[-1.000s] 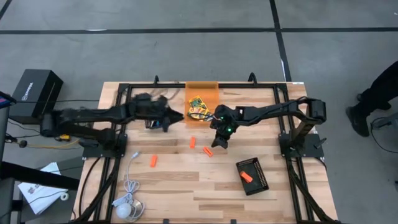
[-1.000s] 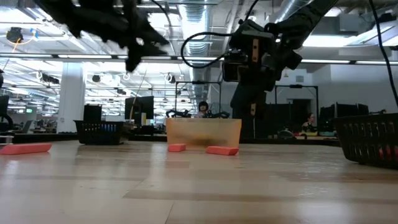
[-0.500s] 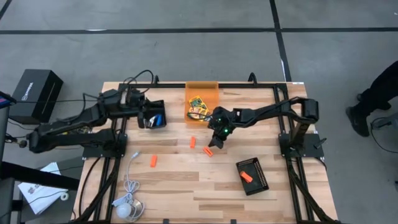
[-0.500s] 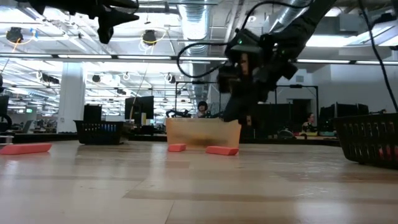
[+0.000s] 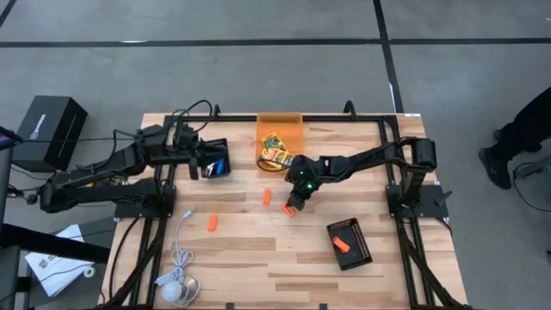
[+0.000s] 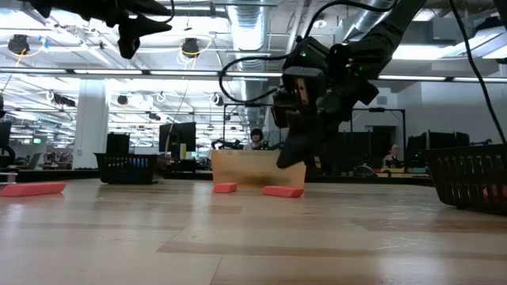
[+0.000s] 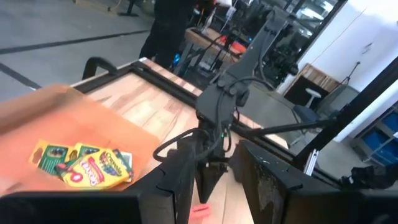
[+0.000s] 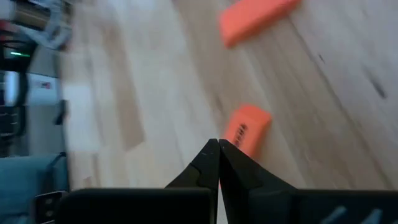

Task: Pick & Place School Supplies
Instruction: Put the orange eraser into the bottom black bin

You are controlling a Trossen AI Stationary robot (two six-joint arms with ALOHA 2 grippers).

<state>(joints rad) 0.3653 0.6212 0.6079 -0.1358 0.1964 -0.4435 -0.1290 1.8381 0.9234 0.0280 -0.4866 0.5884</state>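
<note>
My right gripper (image 5: 290, 205) sits low over the middle of the table (image 5: 258, 258), fingers pressed tight together with nothing between them. Through its wrist camera the closed tips (image 8: 217, 163) point straight at an orange piece (image 8: 245, 129) lying on the wood just ahead of them; I cannot tell whether they touch it. A second orange piece (image 8: 256, 20) lies farther out beyond the first. From above, the nearer piece (image 5: 287, 210) shows right at the fingertips, and the other one (image 5: 267, 197) is just to the gripper's side, toward the left arm. A third orange piece (image 5: 212, 223) lies well apart from both grippers, nearer the white cable (image 5: 181, 258). A fourth rests in the black tray (image 5: 362, 251) on the right arm's side, away from the fingertips.

Behind my right gripper, close to its wrist, stands the orange bin (image 5: 280, 122) with the crayon boxes (image 5: 274, 151) in it. My left wrist camera sees those boxes (image 7: 84, 163) lying flat in the bin, off to one side of its fingers (image 7: 177, 177).

My left gripper (image 5: 208, 162) hangs raised above the table's far left part, beside a second black tray (image 5: 225, 142) with something blue (image 5: 221, 166) at it. Its fingers stand parted and empty. In the low view it hovers high (image 6: 127, 36) while the right gripper (image 6: 289, 154) is down near the boards.
</note>
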